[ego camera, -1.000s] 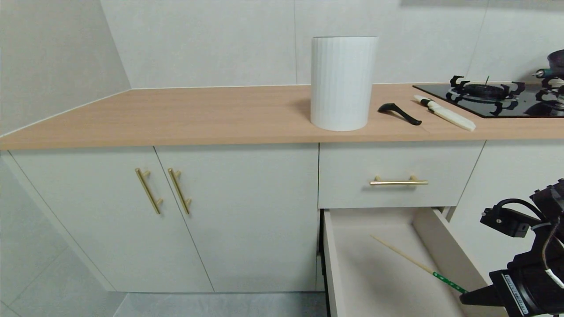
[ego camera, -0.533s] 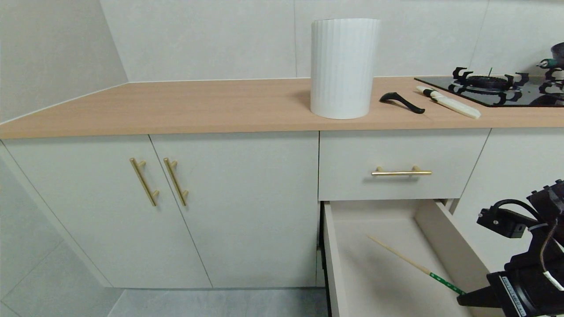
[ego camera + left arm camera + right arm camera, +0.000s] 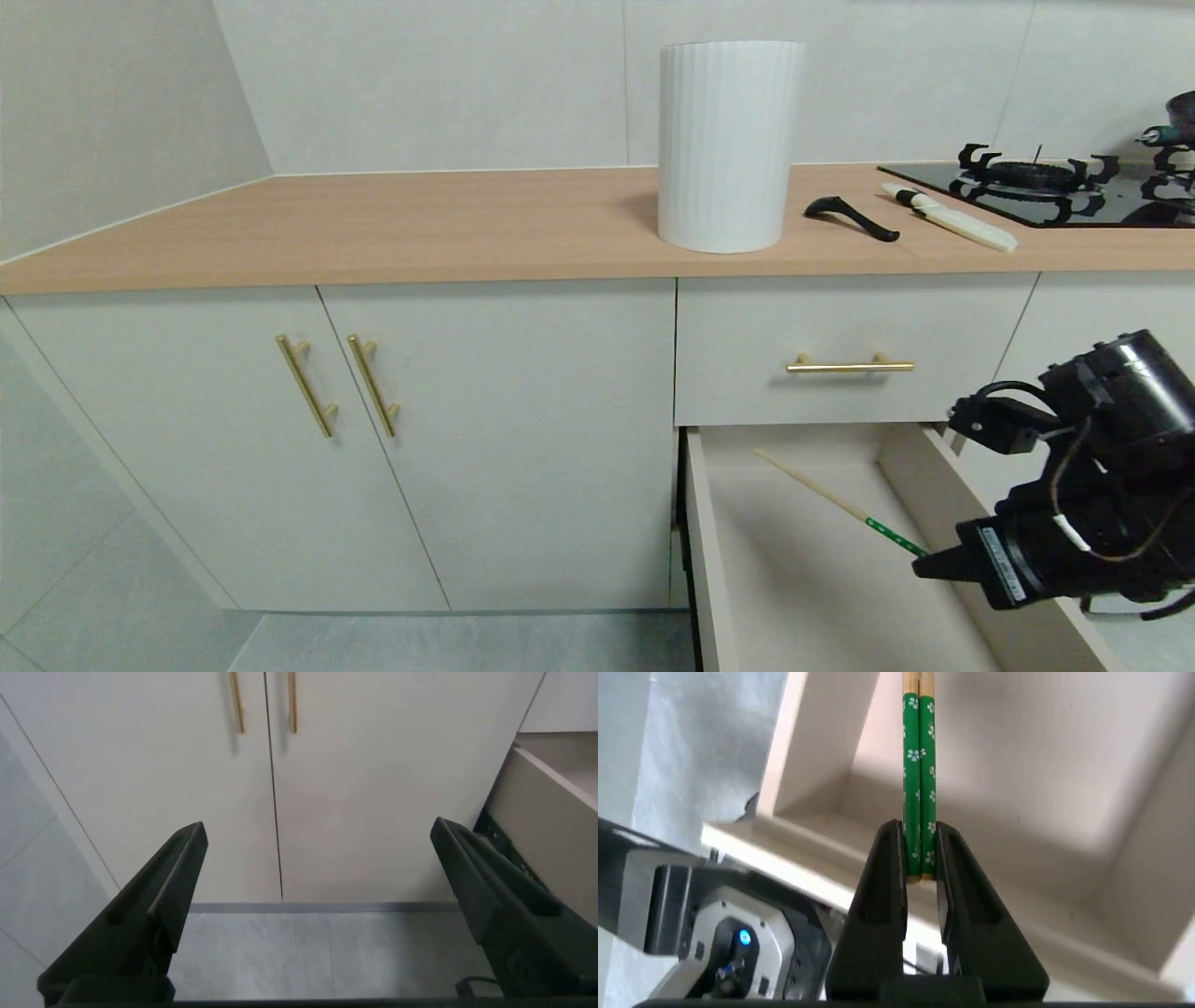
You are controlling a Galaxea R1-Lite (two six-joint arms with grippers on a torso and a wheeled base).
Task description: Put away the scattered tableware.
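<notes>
My right gripper is shut on a pair of wooden chopsticks with green flowered ends. It holds them over the open lower drawer, tips pointing toward the drawer's back left. On the wooden counter lie a black-handled utensil and a cream knife with a dark band, both right of a tall white ribbed canister. My left gripper hangs open low in front of the cabinet doors, with nothing between its fingers.
A shut drawer with a gold handle sits above the open one. Two cabinet doors with gold handles are to the left. A black gas hob occupies the counter's right end. Grey floor tiles lie below.
My right gripper has moved left toward the drawer's back, carrying the chopsticks. Earlier the camera tilted, shifting the whole scene upward.
</notes>
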